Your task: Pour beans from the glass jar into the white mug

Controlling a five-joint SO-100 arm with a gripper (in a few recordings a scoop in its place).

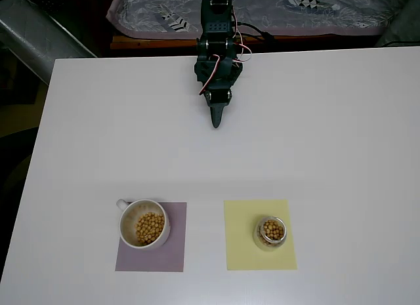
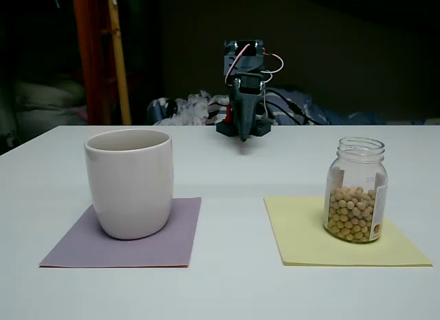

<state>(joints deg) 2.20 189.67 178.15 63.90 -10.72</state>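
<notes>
The white mug (image 1: 144,224) (image 2: 129,183) stands upright on a purple mat, with tan beans (image 1: 149,227) inside it in the overhead view. The clear glass jar (image 1: 270,233) (image 2: 356,190) stands upright on a yellow mat, about half full of beans (image 2: 352,215) and with no lid. My dark gripper (image 1: 216,120) (image 2: 245,135) is folded back near the table's far edge, pointing down at the tabletop, far from both vessels. Its fingers look pressed together with nothing between them.
The purple mat (image 1: 172,254) (image 2: 180,236) and the yellow mat (image 1: 239,239) (image 2: 302,234) lie side by side near the front of the white table (image 1: 315,141). A patterned cloth (image 1: 262,10) lies behind the table's far edge.
</notes>
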